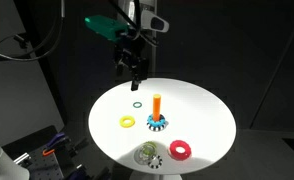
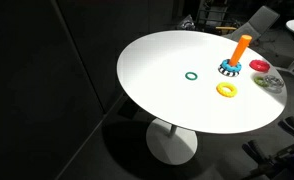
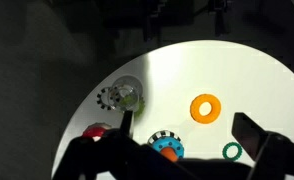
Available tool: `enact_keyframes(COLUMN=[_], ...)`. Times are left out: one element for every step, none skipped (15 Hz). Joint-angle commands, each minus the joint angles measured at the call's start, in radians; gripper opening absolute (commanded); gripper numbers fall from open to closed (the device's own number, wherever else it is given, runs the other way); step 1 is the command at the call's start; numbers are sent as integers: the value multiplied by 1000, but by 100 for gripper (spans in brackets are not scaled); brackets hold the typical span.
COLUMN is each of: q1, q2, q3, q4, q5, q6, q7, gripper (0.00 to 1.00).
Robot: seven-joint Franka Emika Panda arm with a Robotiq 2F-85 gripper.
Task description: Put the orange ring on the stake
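Observation:
The orange ring point(image 1: 127, 122) lies flat on the round white table point(image 1: 202, 110), beside the stake. It shows in both exterior views point(image 2: 227, 89) and in the wrist view point(image 3: 205, 107). The stake point(image 1: 157, 104) is an upright orange peg on a black-and-white toothed base point(image 1: 157, 124) with a light blue ring on it; it also shows in an exterior view point(image 2: 240, 49), and its base appears in the wrist view point(image 3: 167, 146). My gripper point(image 1: 135, 78) hangs open and empty above the far side of the table, well above the rings; its two dark fingers point(image 3: 187, 135) frame the ring and the base.
A thin green ring point(image 1: 136, 104) point(image 2: 191, 75) point(image 3: 232, 151) lies near the stake. A red ring point(image 1: 179, 150) point(image 2: 259, 66) and a clear gear-like piece point(image 1: 147, 155) point(image 3: 120, 96) lie by the table edge. The surroundings are dark.

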Motion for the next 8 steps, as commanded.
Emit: enact_keyframes(q1=[-26,-26,-26,-26,-26,-26,-26,-23], q2=[2,2,2,2,2,2,2,4], q3=[23,23,23,23,23,23,23,31], q4=[3,4,4,4,4,4,4,1], q5=[5,5,5,5,5,5,5,1], q6=[-2,-2,-2,-2,-2,-2,-2,4], q7=[-5,-5,-5,-5,-5,-5,-5,3], gripper=[100,100,100,100,100,100,100,100])
